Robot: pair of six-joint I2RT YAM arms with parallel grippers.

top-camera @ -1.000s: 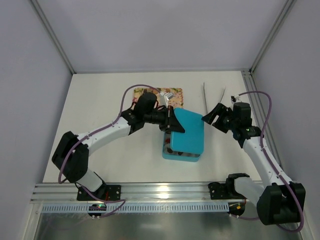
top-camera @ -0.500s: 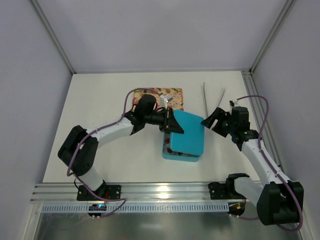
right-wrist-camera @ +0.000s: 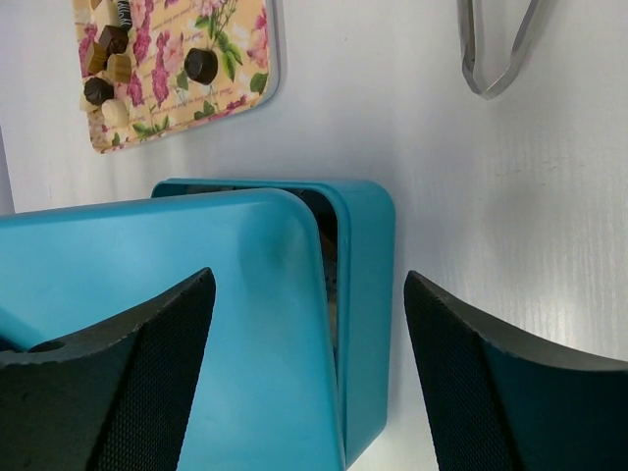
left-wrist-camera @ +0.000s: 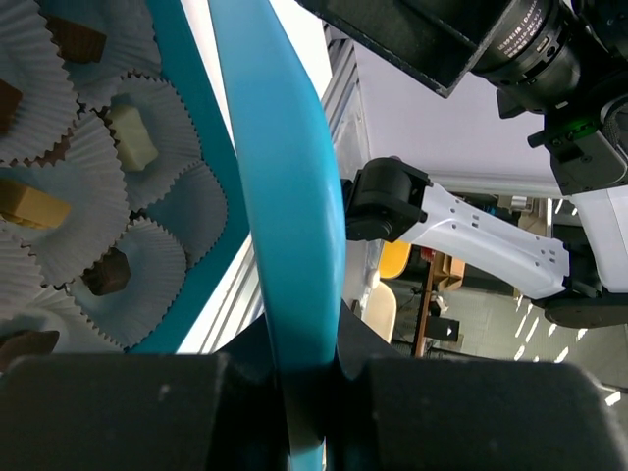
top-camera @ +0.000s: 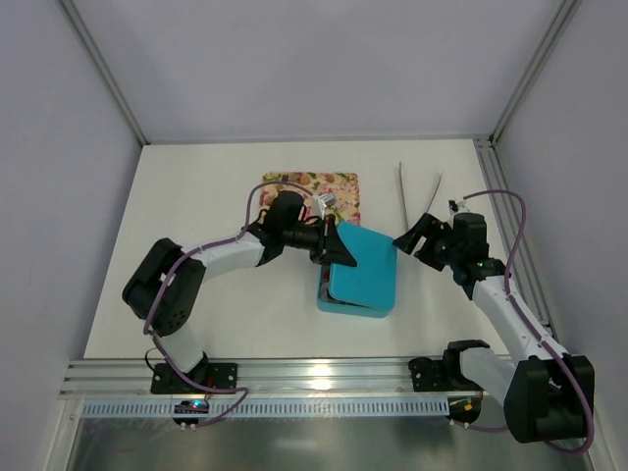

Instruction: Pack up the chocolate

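My left gripper (top-camera: 337, 250) is shut on the edge of a teal lid (top-camera: 365, 270) and holds it tilted over a teal box (top-camera: 351, 306). In the left wrist view the lid (left-wrist-camera: 280, 196) runs between the jaws, and chocolate pieces (left-wrist-camera: 130, 137) sit in white crinkled cups (left-wrist-camera: 147, 267) inside the box. My right gripper (top-camera: 416, 234) is open and empty at the lid's right edge. In the right wrist view the lid (right-wrist-camera: 167, 324) lies over the box (right-wrist-camera: 368, 294), with its near corner between the open fingers. Loose chocolate pieces (right-wrist-camera: 201, 65) lie on the flowered tray (right-wrist-camera: 250, 39).
The flowered tray (top-camera: 343, 186) lies just behind the box. Metal tongs (top-camera: 407, 191) lie on the table at the back right, and also show in the right wrist view (right-wrist-camera: 496, 49). A rail runs along the table's near edge (top-camera: 324, 375).
My left gripper has lowered the lid closer onto the box and shifted it slightly left. My right gripper has moved a little toward the lid's right edge.
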